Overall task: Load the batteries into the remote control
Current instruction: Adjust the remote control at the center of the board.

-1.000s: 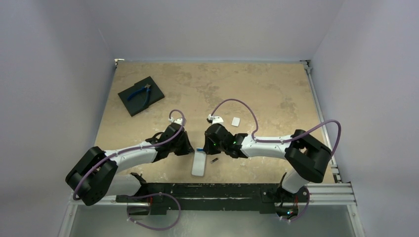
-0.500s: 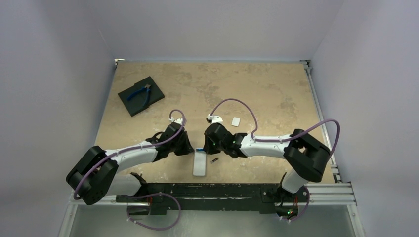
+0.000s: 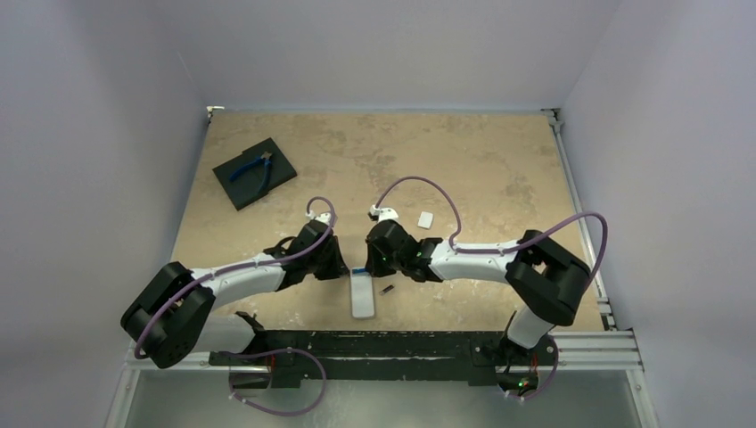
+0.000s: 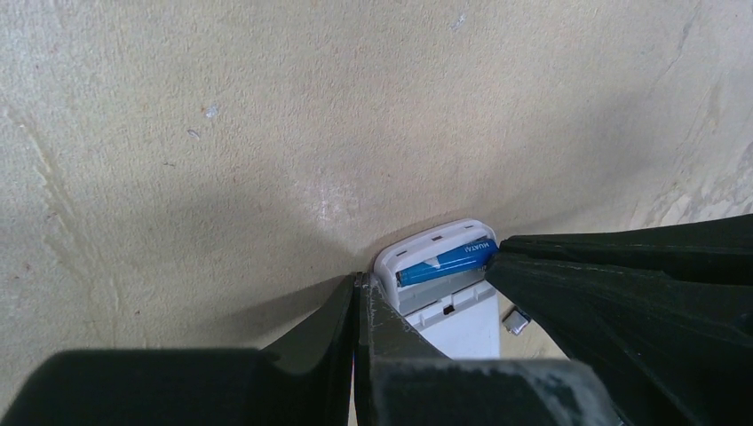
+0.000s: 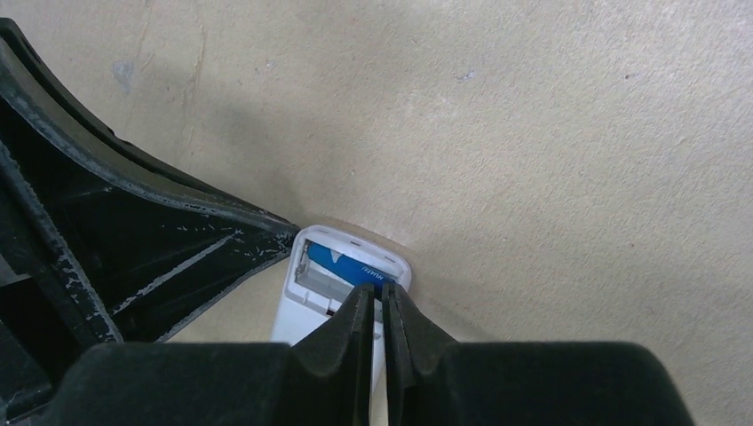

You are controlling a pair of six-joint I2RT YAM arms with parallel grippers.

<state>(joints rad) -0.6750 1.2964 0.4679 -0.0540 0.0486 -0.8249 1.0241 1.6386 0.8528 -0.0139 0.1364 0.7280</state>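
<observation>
The white remote control lies back up near the front edge, its battery bay open at the far end. The blue battery lies across that bay; it also shows in the left wrist view and the right wrist view. The dark battery lies on the table just right of the remote. My left gripper is shut and empty, its tips against the remote's left top corner. My right gripper is shut, its tips at the blue battery's right end.
A small white cover piece lies behind the right gripper. A black square pad with blue-handled pliers sits at the far left. Grey walls close in the table on three sides.
The right gripper has edged left against the blue battery, and the remote has turned slightly straighter. The left gripper has barely moved.
</observation>
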